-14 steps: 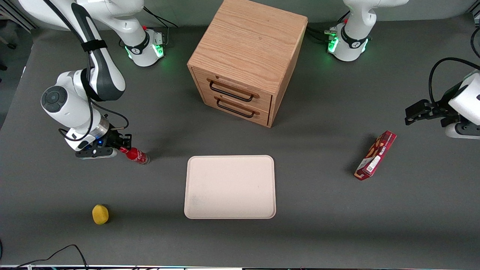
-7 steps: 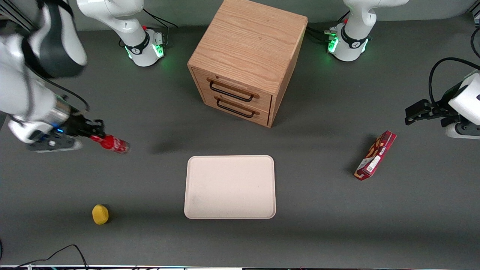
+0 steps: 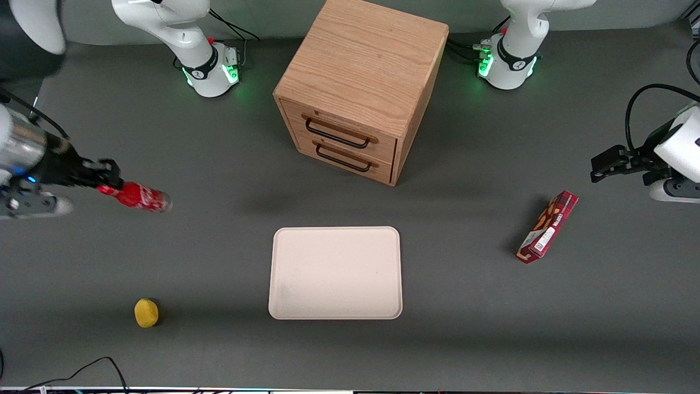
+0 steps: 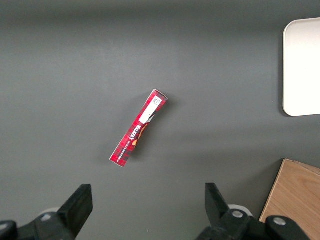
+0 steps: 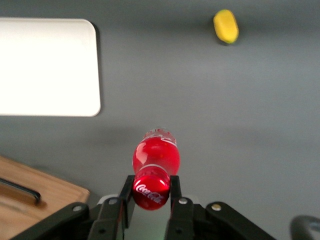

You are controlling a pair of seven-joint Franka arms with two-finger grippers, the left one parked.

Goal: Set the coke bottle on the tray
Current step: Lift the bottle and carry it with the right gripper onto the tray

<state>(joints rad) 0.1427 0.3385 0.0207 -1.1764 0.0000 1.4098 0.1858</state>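
The coke bottle (image 3: 136, 197) is a small red bottle with white lettering. It hangs in the air, held by its cap end in my right gripper (image 3: 106, 186), which is shut on it at the working arm's end of the table. From the wrist camera the coke bottle (image 5: 154, 172) sits clamped between the two black fingers (image 5: 176, 192), its clear base pointing down at the table. The tray (image 3: 336, 272), cream-white and flat, lies on the table nearer the front camera than the cabinet, well apart from the bottle. The tray (image 5: 47, 66) holds nothing.
A wooden drawer cabinet (image 3: 358, 87) with two black handles stands farther from the front camera than the tray. A yellow lemon-like object (image 3: 146, 312) lies near the table's front edge. A long red snack box (image 3: 548, 226) lies toward the parked arm's end.
My gripper has lifted the coke bottle off the table and carried it up and outward, away from the tray. The arm has risen partly out of the front view.
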